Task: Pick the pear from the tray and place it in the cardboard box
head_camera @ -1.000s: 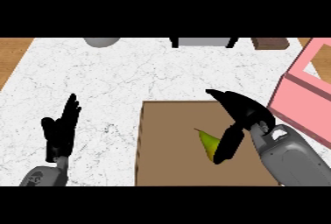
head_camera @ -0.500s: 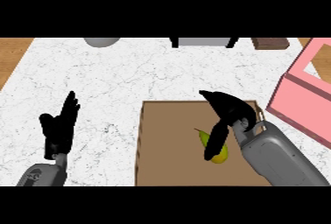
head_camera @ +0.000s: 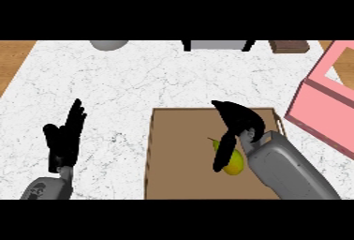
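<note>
tabletop: white marble-patterned tabletop [head_camera: 159, 79], wooden floor showing at the far left corner
tray: flat brown rectangular tray [head_camera: 180, 154] with a raised rim, near edge of the tabletop, right of centre
box: pink open box [head_camera: 328, 108] at the right edge, just beside the tray's far right corner
right robot hand: black right robot hand [head_camera: 239, 129] over the tray, fingers arched down, thumb down along the pear's left side; not yet gripping the pear
left robot hand: black left robot hand [head_camera: 66, 138] at lower left, open, fingers straight up, resting
pear: yellow-green pear [head_camera: 233, 161] lying on the tray, under the right robot hand, partly hidden by it
</note>
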Tool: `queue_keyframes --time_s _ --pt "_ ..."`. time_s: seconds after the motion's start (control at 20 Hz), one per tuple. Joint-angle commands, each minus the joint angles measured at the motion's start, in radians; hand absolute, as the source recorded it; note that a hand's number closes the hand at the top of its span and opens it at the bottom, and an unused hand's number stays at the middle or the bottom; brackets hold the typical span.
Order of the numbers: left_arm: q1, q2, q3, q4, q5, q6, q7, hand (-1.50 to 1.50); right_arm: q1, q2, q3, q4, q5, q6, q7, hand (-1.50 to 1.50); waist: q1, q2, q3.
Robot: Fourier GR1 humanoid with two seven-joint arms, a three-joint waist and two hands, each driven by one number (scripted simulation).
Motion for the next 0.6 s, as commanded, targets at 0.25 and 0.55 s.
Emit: queue_keyframes --time_s 0.25,0.55 --pt "0.012 -0.015 0.016 0.005 -0.011 -0.018 -0.003 0.00 0.014 -0.017 -0.006 0.013 0.021 0.103 0.120 -1.50 -0.007 -0.001 0.000" --pt "0.030 -0.059 -0.007 -0.013 -0.047 0.006 -0.014 0.00 -0.027 0.039 -0.021 0.110 0.049 0.111 0.102 -1.50 0.001 0.000 0.000"
